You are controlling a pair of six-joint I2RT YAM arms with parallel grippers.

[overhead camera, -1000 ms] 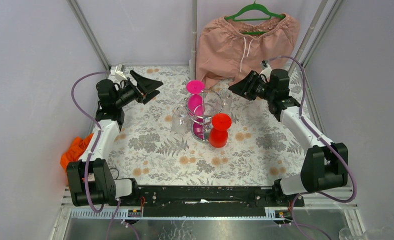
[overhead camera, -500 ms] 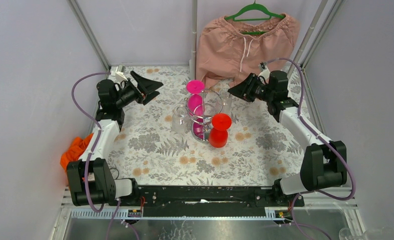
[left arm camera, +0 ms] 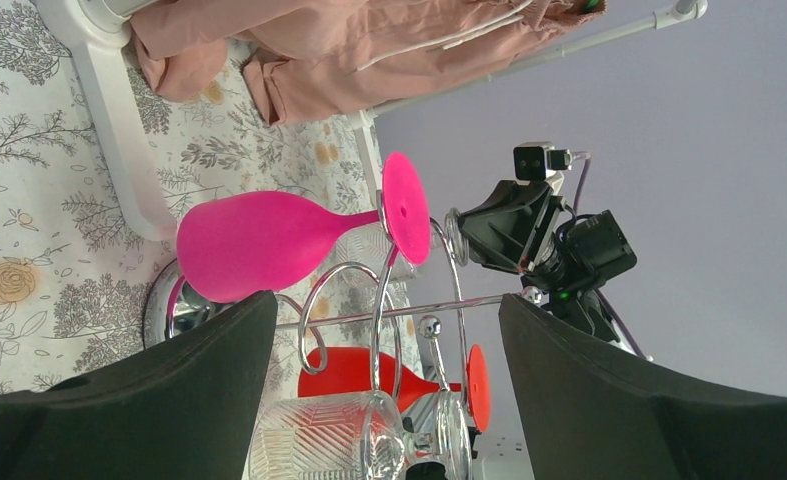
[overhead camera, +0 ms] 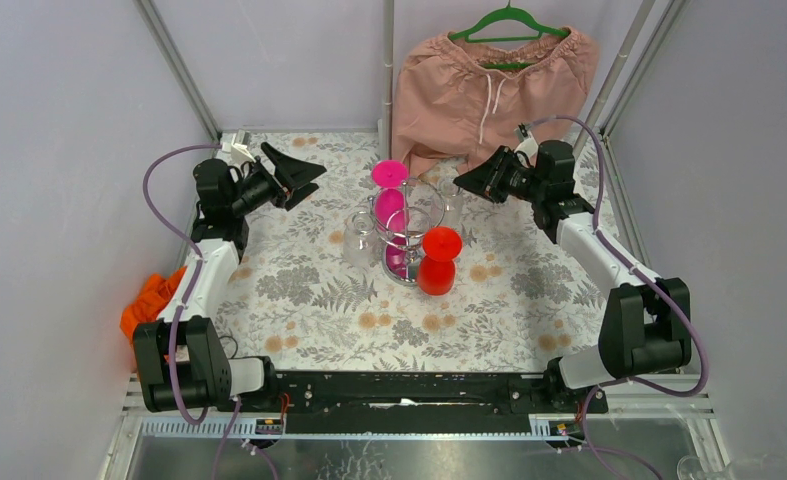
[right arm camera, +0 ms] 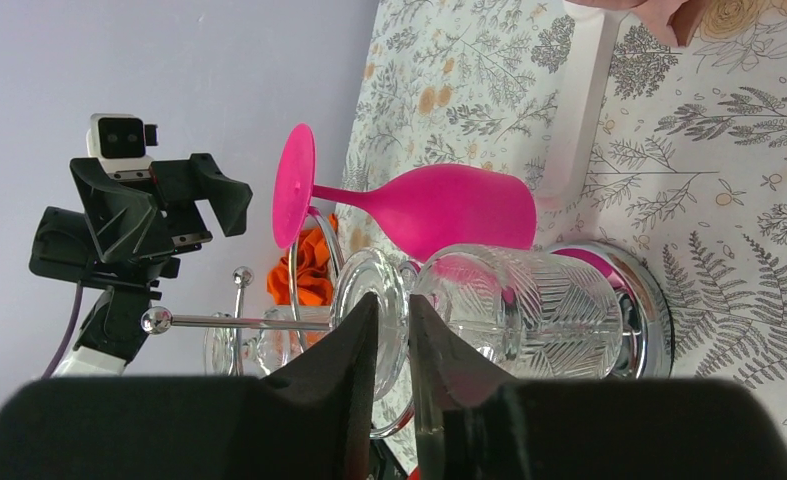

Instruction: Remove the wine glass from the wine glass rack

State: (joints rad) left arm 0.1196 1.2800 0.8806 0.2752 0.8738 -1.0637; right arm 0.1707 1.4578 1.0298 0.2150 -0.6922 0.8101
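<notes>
The chrome wine glass rack (overhead camera: 402,243) stands mid-table. A pink glass (overhead camera: 390,196), a red glass (overhead camera: 439,262) and two clear glasses (overhead camera: 451,202) (overhead camera: 359,240) hang on it upside down. My right gripper (overhead camera: 462,182) is at the right clear glass. In the right wrist view the fingers (right arm camera: 394,298) stand almost together with the foot disc of that clear glass (right arm camera: 529,310) between them, still in the rack's ring. My left gripper (overhead camera: 307,170) is wide open and empty, left of the rack. In the left wrist view it (left arm camera: 387,300) faces the rack (left arm camera: 449,305).
Pink shorts on a green hanger (overhead camera: 489,85) hang at the back right beside a tall white pole (overhead camera: 387,70). An orange cloth (overhead camera: 149,300) lies at the table's left edge. Grey walls close in on both sides.
My right gripper has closed further at the right clear glass. The left arm and the glasses have not moved.
</notes>
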